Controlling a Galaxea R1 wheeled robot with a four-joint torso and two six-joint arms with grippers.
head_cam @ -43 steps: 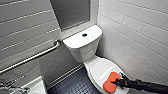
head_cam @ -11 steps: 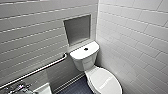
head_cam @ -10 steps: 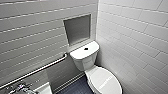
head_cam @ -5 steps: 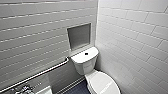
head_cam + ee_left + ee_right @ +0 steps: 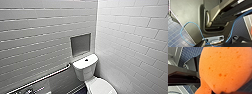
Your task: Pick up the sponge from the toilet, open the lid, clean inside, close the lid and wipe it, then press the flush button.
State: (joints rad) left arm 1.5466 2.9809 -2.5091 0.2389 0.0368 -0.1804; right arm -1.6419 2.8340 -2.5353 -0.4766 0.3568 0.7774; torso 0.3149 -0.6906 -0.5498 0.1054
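My right gripper is clamped on the sponge; the flush button sits dead centre on the toilet tank.

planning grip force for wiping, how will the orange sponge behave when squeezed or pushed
The sponge is probably soft and springy: its surface is dotted with open pores and its outline bulges unevenly. It is likely light for its size, being that porous. The rough texture suggests it should not slip easily.
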